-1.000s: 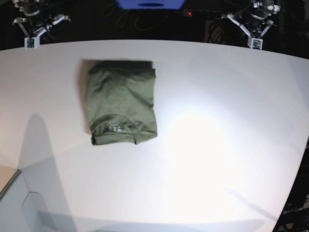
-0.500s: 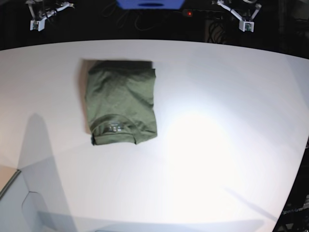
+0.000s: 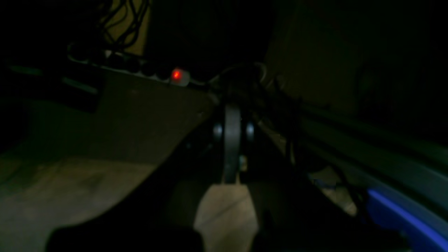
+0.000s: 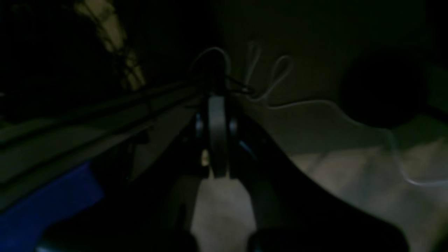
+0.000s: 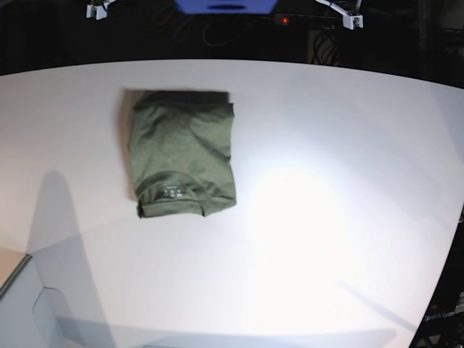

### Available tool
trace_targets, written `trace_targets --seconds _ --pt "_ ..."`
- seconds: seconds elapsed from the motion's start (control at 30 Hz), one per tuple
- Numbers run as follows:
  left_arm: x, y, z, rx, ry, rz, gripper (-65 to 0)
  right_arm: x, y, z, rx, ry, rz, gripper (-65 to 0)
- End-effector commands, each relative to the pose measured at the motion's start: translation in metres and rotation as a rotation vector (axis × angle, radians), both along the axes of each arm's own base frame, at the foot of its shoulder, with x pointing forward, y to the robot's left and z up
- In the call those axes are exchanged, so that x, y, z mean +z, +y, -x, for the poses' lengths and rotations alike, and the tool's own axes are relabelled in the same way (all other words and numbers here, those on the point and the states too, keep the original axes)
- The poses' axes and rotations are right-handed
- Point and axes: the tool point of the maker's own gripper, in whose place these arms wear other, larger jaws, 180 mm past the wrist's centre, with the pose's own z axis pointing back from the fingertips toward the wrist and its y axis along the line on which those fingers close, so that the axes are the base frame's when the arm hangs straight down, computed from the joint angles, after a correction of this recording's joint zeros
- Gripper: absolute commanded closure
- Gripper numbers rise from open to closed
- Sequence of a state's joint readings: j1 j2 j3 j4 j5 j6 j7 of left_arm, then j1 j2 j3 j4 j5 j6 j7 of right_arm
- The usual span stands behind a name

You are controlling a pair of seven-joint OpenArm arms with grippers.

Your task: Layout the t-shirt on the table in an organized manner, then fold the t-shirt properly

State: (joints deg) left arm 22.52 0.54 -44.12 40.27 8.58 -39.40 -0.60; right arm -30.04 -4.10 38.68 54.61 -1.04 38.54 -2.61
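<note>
Taking the t-shirt (image 5: 182,152) as the landmark and reading the base view from left to right: the right gripper (image 5: 99,9) shows only as a white tip at the top edge, beyond the far rim of the table (image 5: 348,239) and a little left of the shirt. Next comes the shirt itself, a single olive bundle folded into a compact rectangle. It lies on the left half of the tabletop, near the far rim, with its long axis running from the far edge toward the near edge and its collar and label at the near end. Right of it the tabletop is bare. The left gripper (image 5: 346,19) peeks in at the top edge, well to the shirt's right.

So the shirt lies forward of both arms, and the right arm is clearly the nearer. By my reading the fold looks finished, and any last tidying would fall to that arm.

Count: one shirt, one table, two grippers. In each wrist view the fingers (image 3: 232,140) of the left and those (image 4: 217,136) of the right are pressed together with nothing between them; both are clenched and empty, well apart from the cloth.
</note>
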Motion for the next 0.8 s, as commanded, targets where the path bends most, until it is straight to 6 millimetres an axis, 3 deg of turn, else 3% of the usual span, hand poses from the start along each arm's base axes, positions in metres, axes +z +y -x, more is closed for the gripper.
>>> trace_targets --seconds 0.0,0.23,0.37,0.47,0.53,0.63,0.7,0.77 --pt "-0.001 0.004 -0.001 0.016 -0.012 0.010 0.0 -0.001 -0.002 0.007 -0.021 -0.004 0.010 0.0" --pt "-0.022 -0.002 -0.015 0.109 -0.005 0.093 0.0 -0.039 0.011 0.024 -0.071 0.041 0.078 0.0" --pt "-0.031 -0.015 -0.024 -0.033 0.000 0.004 0.0 -0.050 0.006 0.034 -0.104 0.037 0.135 0.0" --pt "-0.042 -0.007 -0.016 -0.145 0.073 -0.145 0.0 -0.054 -0.004 0.041 -0.058 0.045 0.214 0.0" --pt "-0.047 0.000 -0.019 -0.190 0.106 -0.251 0.0 -0.056 -0.016 0.045 0.005 0.065 0.286 0.0" --pt "-0.055 0.011 -0.011 -0.224 0.180 -0.366 0.0 -0.054 -0.051 0.042 0.106 0.107 0.463 0.0" --pt "-0.059 0.011 -0.012 -0.239 0.215 -0.390 0.0 -0.049 -0.072 0.042 0.182 0.127 0.578 0.0" --pt "-0.060 0.008 -0.013 -0.241 0.231 -0.383 0.0 -0.046 -0.081 0.040 0.259 0.131 0.632 0.0"
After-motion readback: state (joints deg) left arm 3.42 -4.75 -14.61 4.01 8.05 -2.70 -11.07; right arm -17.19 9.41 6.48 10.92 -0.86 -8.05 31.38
